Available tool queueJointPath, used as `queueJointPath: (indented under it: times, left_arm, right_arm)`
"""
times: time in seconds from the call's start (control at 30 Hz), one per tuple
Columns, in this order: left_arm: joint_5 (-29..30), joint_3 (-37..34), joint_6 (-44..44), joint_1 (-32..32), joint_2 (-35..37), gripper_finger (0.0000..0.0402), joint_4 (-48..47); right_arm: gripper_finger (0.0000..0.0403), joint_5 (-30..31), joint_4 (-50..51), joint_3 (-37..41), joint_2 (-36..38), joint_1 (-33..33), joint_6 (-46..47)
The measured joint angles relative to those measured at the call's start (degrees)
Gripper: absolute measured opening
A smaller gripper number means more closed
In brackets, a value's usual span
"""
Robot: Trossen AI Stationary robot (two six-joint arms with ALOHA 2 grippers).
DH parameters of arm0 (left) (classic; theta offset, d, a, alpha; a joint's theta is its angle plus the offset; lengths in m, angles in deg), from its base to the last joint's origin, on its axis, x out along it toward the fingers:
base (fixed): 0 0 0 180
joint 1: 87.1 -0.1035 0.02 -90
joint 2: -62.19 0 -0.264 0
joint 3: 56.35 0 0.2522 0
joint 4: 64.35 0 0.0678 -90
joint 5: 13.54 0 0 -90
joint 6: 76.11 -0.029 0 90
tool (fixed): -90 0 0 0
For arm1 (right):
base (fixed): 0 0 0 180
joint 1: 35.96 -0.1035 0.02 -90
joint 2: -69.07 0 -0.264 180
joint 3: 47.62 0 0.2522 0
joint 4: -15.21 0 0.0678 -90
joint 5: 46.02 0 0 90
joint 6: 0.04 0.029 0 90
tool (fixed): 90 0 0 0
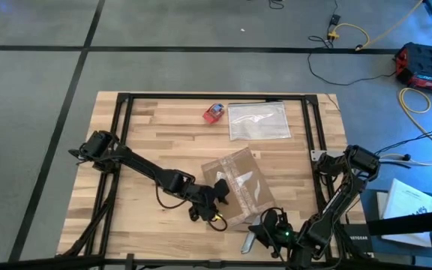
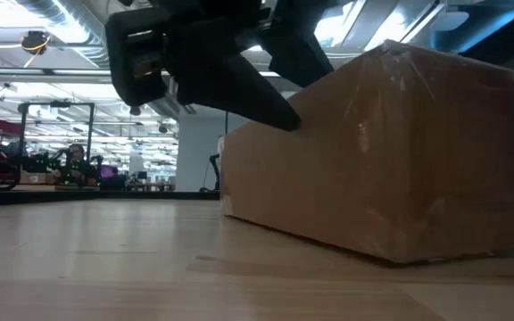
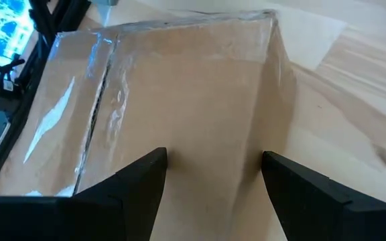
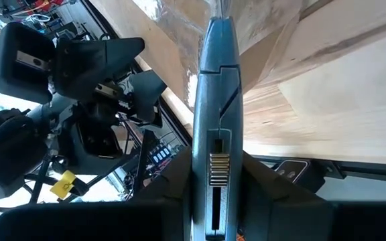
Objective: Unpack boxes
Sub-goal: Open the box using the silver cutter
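Brown cardboard box, taped shut with shiny clear strips, lying flat near worktop's front edge. Left end effector spread wide astride box corner, not clamped. Right end effector at front edge, closed on grey-blue knife. Clear flat bag near back edge.

The box sits near the middle of the bench, toward the front, and blocks that part. The left gripper stands at the box's left edge, its fingers spread over the cardboard, so that side is closed off. The right gripper with a grey cutter crowds the front right corner. A clear bag and a small red thing lie near the back edge. The left half, behind the left arm, is open wood.
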Motion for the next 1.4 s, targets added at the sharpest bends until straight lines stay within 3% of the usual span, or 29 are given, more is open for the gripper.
queueJointPath:
  times: [1.4]
  left_arm:
    - [-0.2,-0.1,3.4,0.0,0.0,0.0234,5.2]
  right_arm:
    - [0.0061,-0.8,-1.0,0.0,0.0,0.8,0.4]
